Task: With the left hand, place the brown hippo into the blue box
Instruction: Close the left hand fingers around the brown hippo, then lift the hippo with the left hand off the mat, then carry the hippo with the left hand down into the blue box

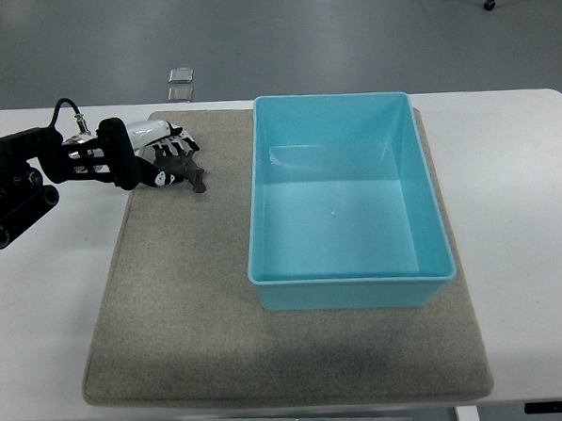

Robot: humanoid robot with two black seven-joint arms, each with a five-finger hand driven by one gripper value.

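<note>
Left hand (165, 152) sits curled over the brown hippo (187, 175) on the grey mat (173, 301) left of the empty blue box (342, 203), fingers seemingly closed around it; toy looks small, light, probably soft, best gripped around its body.

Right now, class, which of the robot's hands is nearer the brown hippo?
Left. The left hand covers the hippo on the mat's far left corner; no right hand is in view.

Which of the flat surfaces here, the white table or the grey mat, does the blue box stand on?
The grey mat: the blue box stands wholly on it, and the mat itself covers only the middle of the white table.
</note>
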